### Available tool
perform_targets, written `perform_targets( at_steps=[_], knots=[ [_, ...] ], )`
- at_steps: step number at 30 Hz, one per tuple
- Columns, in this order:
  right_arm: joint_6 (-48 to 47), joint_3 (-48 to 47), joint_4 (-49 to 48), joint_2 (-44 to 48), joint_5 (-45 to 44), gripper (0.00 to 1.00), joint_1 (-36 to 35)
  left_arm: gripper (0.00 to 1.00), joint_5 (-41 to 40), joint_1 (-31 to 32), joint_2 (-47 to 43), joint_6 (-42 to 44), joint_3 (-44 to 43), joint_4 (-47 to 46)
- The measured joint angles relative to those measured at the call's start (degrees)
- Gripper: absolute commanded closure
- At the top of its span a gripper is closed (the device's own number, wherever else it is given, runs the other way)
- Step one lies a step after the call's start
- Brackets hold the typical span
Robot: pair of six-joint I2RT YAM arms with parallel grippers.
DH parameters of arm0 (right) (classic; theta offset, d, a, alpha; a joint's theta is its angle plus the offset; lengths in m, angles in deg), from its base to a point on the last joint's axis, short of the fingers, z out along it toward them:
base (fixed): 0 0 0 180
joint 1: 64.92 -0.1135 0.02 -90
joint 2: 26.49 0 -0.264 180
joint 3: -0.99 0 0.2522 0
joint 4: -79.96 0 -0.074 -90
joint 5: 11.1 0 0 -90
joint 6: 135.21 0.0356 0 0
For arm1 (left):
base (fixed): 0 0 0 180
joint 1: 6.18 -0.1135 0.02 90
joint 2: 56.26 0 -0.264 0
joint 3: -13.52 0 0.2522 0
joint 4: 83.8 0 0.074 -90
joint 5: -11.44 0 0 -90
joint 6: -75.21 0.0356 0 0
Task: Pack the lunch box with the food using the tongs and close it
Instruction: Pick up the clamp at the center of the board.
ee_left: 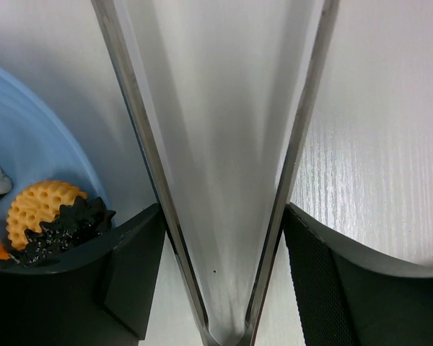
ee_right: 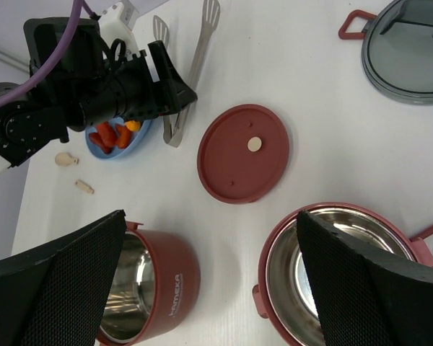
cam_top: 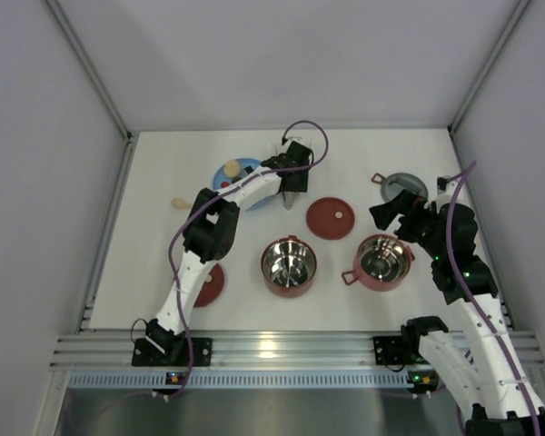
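Note:
The silver tongs [ee_left: 224, 144] run as a narrow V between my left gripper's fingers [ee_left: 133, 274], which press on both arms near the hinge. My left gripper [cam_top: 291, 182] is closing on them beside the light-blue plate [cam_top: 247, 165]. The tongs [ee_right: 196, 65] point toward the back of the table. On the plate lie an orange piece [ee_left: 43, 209], a black piece [ee_left: 68, 229] and red pieces [ee_right: 105, 137]. A pale round piece [ee_right: 254, 144] rests on a maroon lid [ee_right: 231, 166]. My right gripper [ee_right: 211, 216] hangs open near the back of the right one of the two red bowls [ee_right: 177, 281] [ee_right: 274, 249], both with nothing in them.
The grey red-handled lid [cam_top: 409, 186] lies at the back right. A second maroon lid [cam_top: 211, 283] lies under the left arm. Two small beige bits [ee_right: 66, 159] [ee_right: 84, 187] lie on the table left of the plate. White walls close in three sides.

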Motion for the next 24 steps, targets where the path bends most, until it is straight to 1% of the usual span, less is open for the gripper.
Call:
perform_targets(
  at_steps=[2,9,12,17,24],
  knots=[
    [0.04,0.0,-0.09,-0.09,0.02,0.01,0.0,0.32,-0.02,-0.02,0.44,0.04,-0.61,0.0],
    [0.15,0.13,-0.44,-0.28,0.48,0.0,0.0,0.49,-0.02,-0.09,0.63,0.02,-0.87,-0.13],
    [0.17,0.79,-0.81,-0.28,0.63,0.0,0.0,0.54,-0.04,-0.09,0.61,0.04,-0.87,-0.17],
    [0.57,1.6,-1.03,-0.24,0.85,0.01,0.0,0.53,0.02,0.2,-0.11,0.28,-0.15,0.13],
    [0.66,1.95,-1.62,0.07,0.94,0.01,0.0,0.52,-0.85,2.03,-2.84,1.7,1.25,4.52]
  ],
)
